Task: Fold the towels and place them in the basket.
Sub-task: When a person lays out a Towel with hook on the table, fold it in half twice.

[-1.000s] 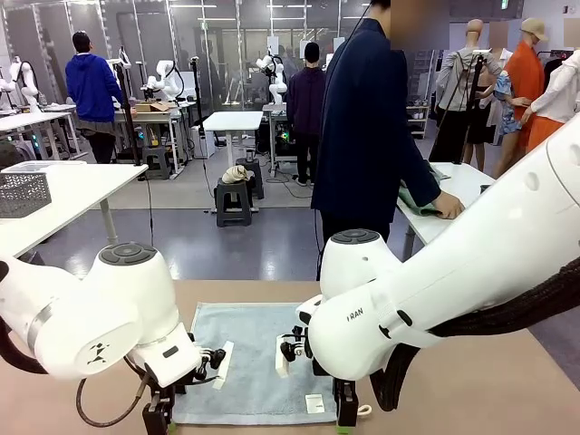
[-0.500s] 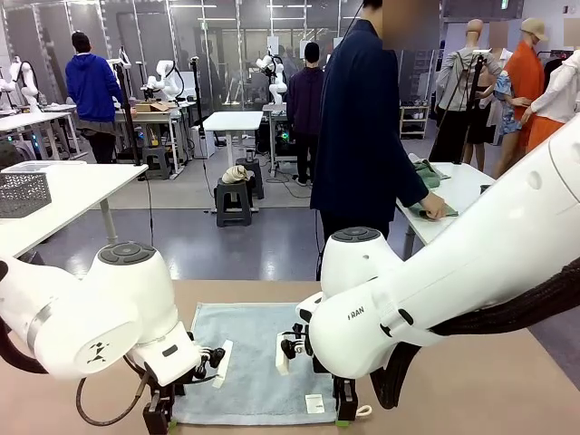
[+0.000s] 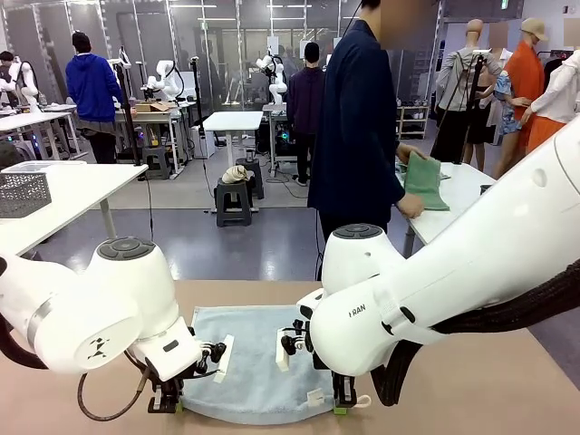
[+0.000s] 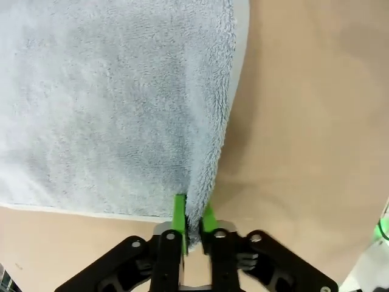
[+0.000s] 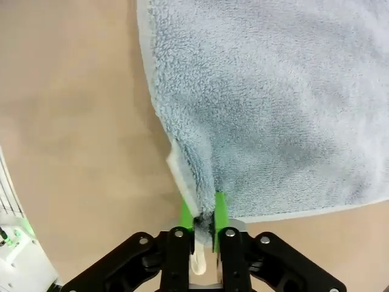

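Observation:
The pale blue towel [image 3: 254, 362] lies spread on the brown table between my two arms. My left gripper [image 3: 166, 403] is shut on its near left corner, where the green pads [image 4: 180, 214] pinch the terry edge [image 4: 200, 207]. My right gripper [image 3: 340, 405] is shut on the near right corner, beside the white label [image 3: 314, 397] and loop [image 5: 197, 258]. Both near corners are raised a little off the table. A person behind the table holds up the green towel [image 3: 423, 181] at a side table. The basket is on the white table at far left.
The brown table [image 3: 471, 381] has free room right and left of the towel. A paler grey lattice basket [image 3: 23, 192] stands on a white table at far left. The person [image 3: 358, 136] stands just beyond the far table edge, turned to the right.
Both grippers have lifted the towel's near corners slightly and drawn them inward, so the near edge now curves. The person has picked the green towel up off the side table.

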### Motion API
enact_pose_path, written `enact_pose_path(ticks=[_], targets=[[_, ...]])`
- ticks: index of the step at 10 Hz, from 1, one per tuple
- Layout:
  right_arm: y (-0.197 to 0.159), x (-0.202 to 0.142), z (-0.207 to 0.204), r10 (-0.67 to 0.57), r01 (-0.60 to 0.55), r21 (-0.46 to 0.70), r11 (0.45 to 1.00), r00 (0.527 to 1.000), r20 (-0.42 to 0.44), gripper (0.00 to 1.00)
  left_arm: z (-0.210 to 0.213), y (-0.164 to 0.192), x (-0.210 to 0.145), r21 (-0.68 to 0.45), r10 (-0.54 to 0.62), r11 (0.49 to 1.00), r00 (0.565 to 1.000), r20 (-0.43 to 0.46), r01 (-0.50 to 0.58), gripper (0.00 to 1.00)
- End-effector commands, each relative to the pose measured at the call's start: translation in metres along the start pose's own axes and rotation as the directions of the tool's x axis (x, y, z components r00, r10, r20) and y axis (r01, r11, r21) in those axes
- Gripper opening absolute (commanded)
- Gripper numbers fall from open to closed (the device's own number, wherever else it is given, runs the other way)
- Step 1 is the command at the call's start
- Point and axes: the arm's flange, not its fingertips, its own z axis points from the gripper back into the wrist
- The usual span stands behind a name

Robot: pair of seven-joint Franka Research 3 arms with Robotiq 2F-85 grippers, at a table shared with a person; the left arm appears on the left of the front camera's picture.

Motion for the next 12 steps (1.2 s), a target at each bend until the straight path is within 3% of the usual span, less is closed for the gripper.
enact_pose_path(ticks=[1, 6, 12], targets=[[0.005, 0.0, -0.005, -0.012, 0.012, -0.001, 1.0, 1.0, -0.028, 0.0, 0.004, -0.002, -0.005, -0.031, -0.026, 0.999, 1.0, 0.006, 0.026, 0.0], [0.006, 0.001, 0.001, 0.013, -0.014, -0.017, 1.0, 1.0, -0.009, 0.0, 0.02, 0.003, -0.007, -0.025, -0.022, 0.999, 0.999, 0.031, 0.022, 0.0], [0.012, -0.005, 0.069, -0.008, 0.01, -0.11, 0.994, 1.0, 0.014, 0.0, 0.075, 0.016, -0.012, 0.047, -0.002, 0.999, 1.0, 0.025, 0.001, 0.0]])
